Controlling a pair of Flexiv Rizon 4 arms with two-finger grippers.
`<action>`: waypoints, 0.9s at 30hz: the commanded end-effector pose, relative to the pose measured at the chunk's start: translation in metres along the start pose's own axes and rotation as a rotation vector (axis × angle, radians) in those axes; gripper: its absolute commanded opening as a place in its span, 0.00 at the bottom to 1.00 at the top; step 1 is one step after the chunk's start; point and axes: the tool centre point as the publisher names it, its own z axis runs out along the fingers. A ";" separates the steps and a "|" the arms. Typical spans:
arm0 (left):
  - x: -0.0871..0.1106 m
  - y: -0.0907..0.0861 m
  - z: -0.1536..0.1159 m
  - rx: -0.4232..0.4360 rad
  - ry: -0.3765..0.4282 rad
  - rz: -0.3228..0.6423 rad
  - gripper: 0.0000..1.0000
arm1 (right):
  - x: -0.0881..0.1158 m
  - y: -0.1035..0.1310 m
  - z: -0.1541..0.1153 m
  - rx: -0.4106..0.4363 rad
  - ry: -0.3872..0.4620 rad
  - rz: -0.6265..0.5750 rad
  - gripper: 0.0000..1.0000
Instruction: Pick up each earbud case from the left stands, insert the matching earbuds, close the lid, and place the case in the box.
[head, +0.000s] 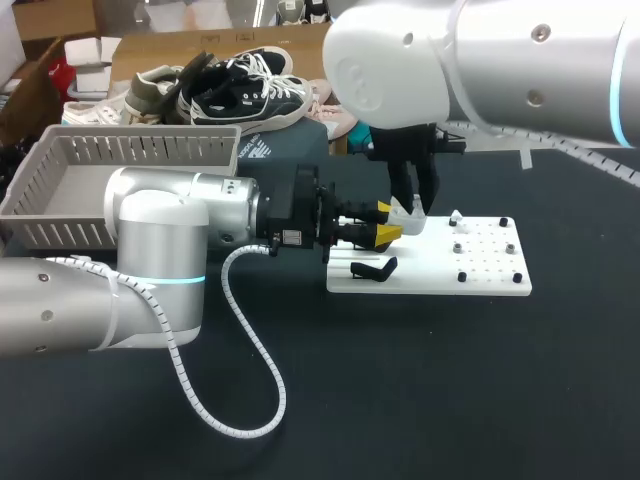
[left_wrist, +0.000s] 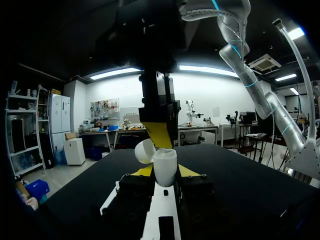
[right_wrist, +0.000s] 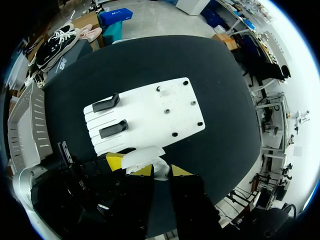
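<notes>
While my left tool (head: 386, 222) clamps the white earbud case (head: 408, 212) from both sides, its lid (left_wrist: 145, 150) swung open, over the left end of the white board (head: 490, 282), my right tool (head: 413, 198) hangs right above the opening. I cannot tell whether it grasps an earbud or is released. I'd lower it straight, lined up with the cup, keeping the case level. What's inside the case is hidden. The grey basket (head: 150, 143) sits well apart on the worktop (head: 450, 380); I see no case in it.
</notes>
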 end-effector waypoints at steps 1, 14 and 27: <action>0.000 -0.001 0.001 -0.003 0.000 0.001 0.00 | -0.001 -0.002 0.000 -0.007 0.004 0.005 0.00; 0.000 -0.001 0.001 -0.003 0.000 0.001 0.00 | -0.002 -0.002 -0.001 -0.016 0.030 0.021 0.13; 0.000 -0.001 0.001 -0.003 0.000 0.001 0.00 | 0.004 0.001 -0.002 -0.017 0.027 0.016 0.42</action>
